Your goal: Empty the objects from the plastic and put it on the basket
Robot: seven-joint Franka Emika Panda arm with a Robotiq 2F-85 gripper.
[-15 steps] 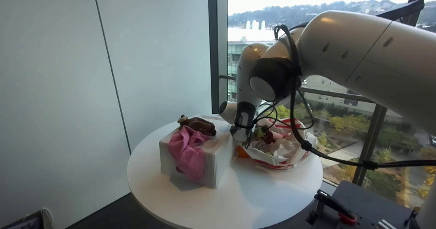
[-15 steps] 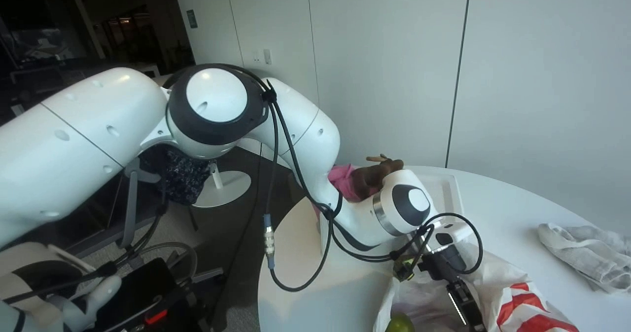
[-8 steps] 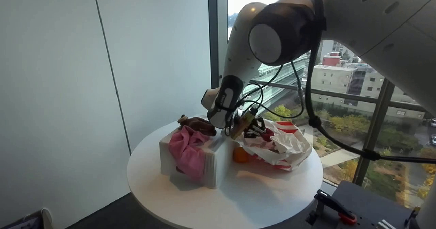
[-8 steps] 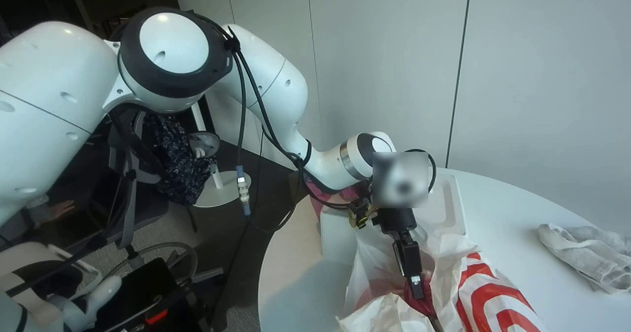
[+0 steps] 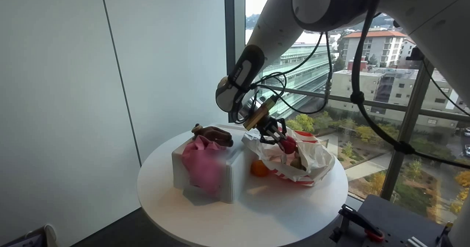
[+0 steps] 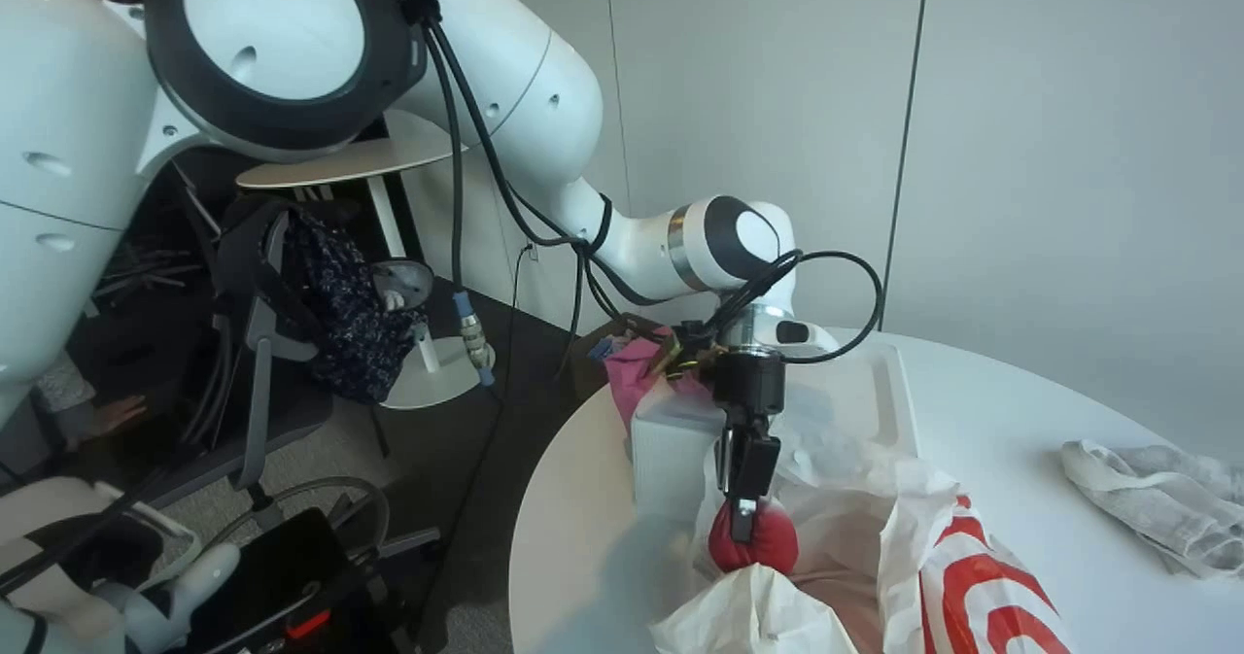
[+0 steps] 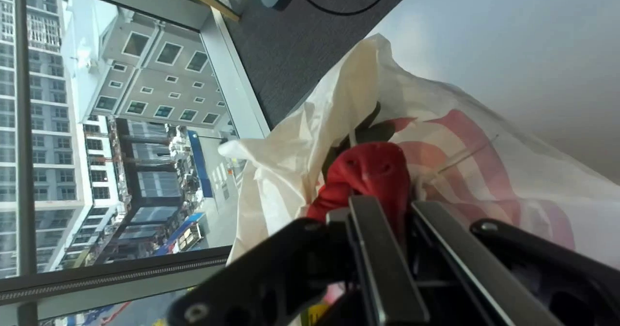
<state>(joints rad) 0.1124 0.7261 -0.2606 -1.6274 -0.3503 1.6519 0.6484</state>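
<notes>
End effector (image 7: 395,205) is squeezed narrow on the red thing (image 6: 777,543) at the bag (image 5: 316,159) mouth; probably soft, so a pinch works. Brown toy (image 5: 214,136) and draped pink cloth (image 5: 201,156) sit on the box (image 5: 240,173), which I figure is the drop spot. Orange thing (image 5: 259,168) is on the surface (image 5: 275,217) between box and bag.

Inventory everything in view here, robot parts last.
Table: 1, white, foreground.
Basket: 1, white, on table.
Plastic bag: 1, white-red, beside basket.
Red item: 1, red, at bag's mouth.
Dark piece: 1+, greenish, by red item.
Orange item: 1, orange, by bag.
Cloth: 1, pink, over basket's edge.
Toy: 1, brown, atop basket.
Crumpled material: 1, whitish, on table.
Chair: 1+, dark, background.
Window: 1+, clear, background.
Robot arm: 1, mostly white, overhead.
Gripper: 1, black, shut on red item.
</notes>
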